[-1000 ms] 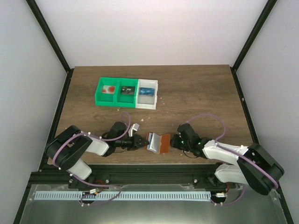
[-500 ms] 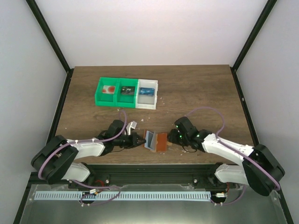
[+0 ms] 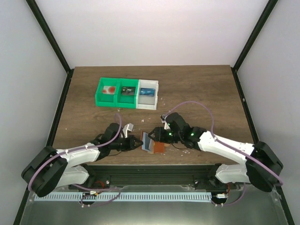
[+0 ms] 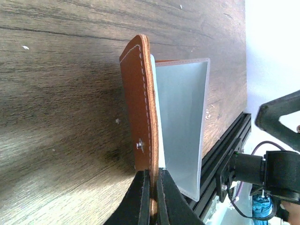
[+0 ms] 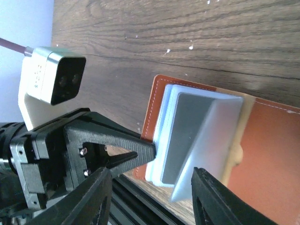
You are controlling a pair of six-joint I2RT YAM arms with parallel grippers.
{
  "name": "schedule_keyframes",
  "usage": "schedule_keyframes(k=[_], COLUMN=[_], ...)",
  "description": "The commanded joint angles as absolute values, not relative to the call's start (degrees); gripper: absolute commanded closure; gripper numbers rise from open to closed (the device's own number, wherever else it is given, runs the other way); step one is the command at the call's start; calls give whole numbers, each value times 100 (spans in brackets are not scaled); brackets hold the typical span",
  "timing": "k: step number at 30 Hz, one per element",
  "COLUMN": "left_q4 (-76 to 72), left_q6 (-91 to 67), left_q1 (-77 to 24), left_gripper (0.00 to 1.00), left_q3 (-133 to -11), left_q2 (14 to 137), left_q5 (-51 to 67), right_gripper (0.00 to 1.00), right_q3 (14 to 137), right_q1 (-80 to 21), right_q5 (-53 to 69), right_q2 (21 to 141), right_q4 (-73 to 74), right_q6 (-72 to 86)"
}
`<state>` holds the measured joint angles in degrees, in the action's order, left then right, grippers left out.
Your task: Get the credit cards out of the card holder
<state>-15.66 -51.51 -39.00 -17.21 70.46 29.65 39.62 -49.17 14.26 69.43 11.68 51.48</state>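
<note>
While the card holder [image 3: 151,143] stands half folded on its edge at the middle of the desk's near edge, the extraction itself looks not yet begun. The left gripper [image 4: 152,177] is clenched on the rim of the orange-brown flap and keeps the pale grey-blue lining turned toward the other arm. The right gripper [image 5: 152,174] is released, its jaws apart on either side of the lining's pocket panel and grasping nothing. Whether a card sits in that pocket cannot be told; only a flat grey face shows there in the right wrist view. Well apart, toward the far left corner, a blue card [image 3: 147,92] lies in the white bin [image 3: 146,105], and two more small items lie in the green bin [image 3: 115,102] beside it, so part of the job may be done. What is left, by my judgement, is to pinch out whatever the pocket holds.

A second ago the holder lay spread wider between the two arms, with the right gripper shut at its right edge. Since then that gripper has let go and swung round to the holder's far side, and the left gripper has closed on the flap.
</note>
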Motion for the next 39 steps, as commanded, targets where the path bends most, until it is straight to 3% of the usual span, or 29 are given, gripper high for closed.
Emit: schedule_keyframes(k=[1,13,22,29,33,39], left_q4=[-1606,-1652,-1527,-1482,-1486,-1481], left_q6=[-5201,-5300,-5143,-5058,-5037,-5052], left_q1=[-3954,-4018,-4024,-4024,-4024,-4025], left_gripper=[100,100,100,100,100,100], left_q3=[-1597,-1304,-1369,-1454,-1468,-1465], left_q2=[6806,6487,6480,6584,6583,6593], left_q5=[2871,2719,2647,2667,2672,2672], right_gripper=[55,59,59,64,67,69], right_q3=[4102,4337,4045,4292,4482,3657], right_q1=[-4969,-5005,-5012,-5010,-5010,-5011], right_q5=[2092,2290,750,-360,227,2004], right_q2=[7381,8503,8232,7797,7284,6796], right_q4=[299,246,1684,2927,2598,140], right_q6=[5347,5335,4904,4804,4635,5146])
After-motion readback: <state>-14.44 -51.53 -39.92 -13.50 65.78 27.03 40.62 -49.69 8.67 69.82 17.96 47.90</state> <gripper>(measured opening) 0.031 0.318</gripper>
